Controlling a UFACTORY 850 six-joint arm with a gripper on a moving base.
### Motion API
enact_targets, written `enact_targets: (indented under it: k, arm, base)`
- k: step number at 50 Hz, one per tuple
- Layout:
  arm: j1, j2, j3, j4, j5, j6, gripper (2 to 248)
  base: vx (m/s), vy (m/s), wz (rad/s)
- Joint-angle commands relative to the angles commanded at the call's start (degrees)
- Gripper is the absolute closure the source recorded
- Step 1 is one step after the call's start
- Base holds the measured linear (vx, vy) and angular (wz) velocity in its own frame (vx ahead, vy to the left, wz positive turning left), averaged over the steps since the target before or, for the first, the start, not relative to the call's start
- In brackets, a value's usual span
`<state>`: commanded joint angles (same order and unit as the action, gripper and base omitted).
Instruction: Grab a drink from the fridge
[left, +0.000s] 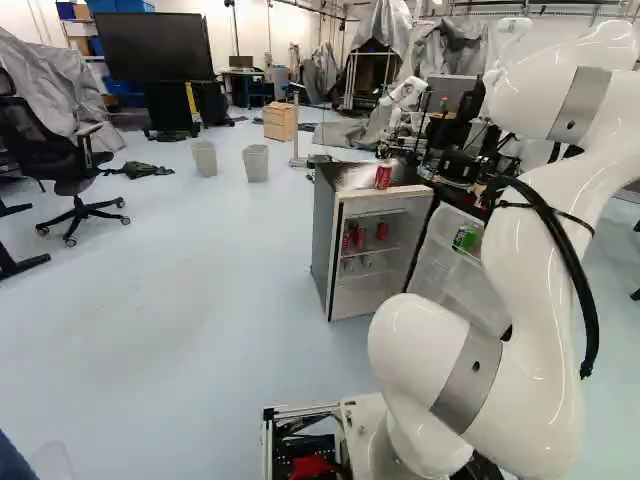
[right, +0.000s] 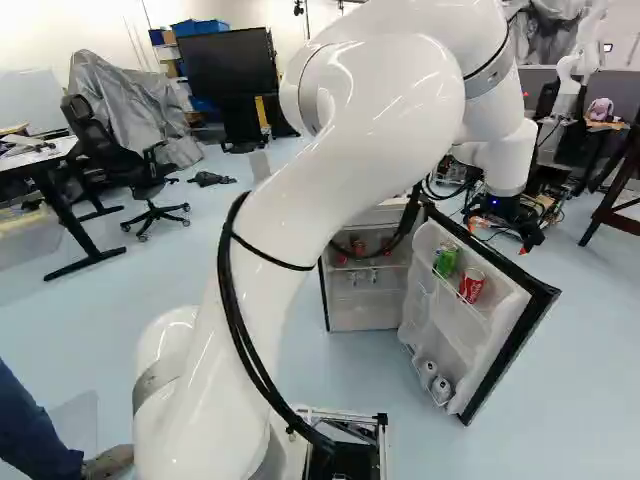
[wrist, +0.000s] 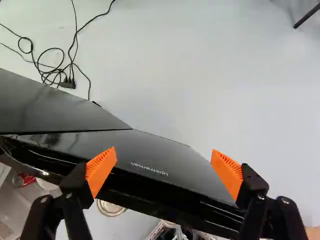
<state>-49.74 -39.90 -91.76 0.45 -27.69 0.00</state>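
The gripper (wrist: 165, 172) is open and holds nothing; in the wrist view its fingers stand wide apart above the door (right: 516, 350) of the fridge (left: 322, 240). The main risk, I judge, is a descent from here: a finger could land on the door's edge and swing it, knocking the drinks about (closing on that edge would grip door, not drink). A sideways sweep too low could do the same; in the door rack, a badly centred approach might topple one can while reaching for its neighbour.

The fridge stands at about one o'clock from the base, wide open. Its door rack holds a green can (right: 445, 260), with a red can (right: 471, 286) at four o'clock from it in the right base view; the gripper is at one o'clock from that red can, beyond the door's edge. A lower rack, at seven o'clock, carries two pale cans (right: 441, 388); inside, red cans (left: 382, 231) stand on a shelf, with more small items below (too small to name). Another can (left: 383, 176) sits on the fridge's top; which drink is wanted, I cannot tell.
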Motion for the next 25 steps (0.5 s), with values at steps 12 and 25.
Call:
enact_targets:
  k: [12,25]
  arm:
    - [-0.4,1.6,2.3,0.0,0.1,0.0,3]
    - [-0.9,3.4,4.9,0.0,0.8,0.0,3]
  base:
    - [0.000,0.000,0.000]
    - [0.000,0.000,0.000]
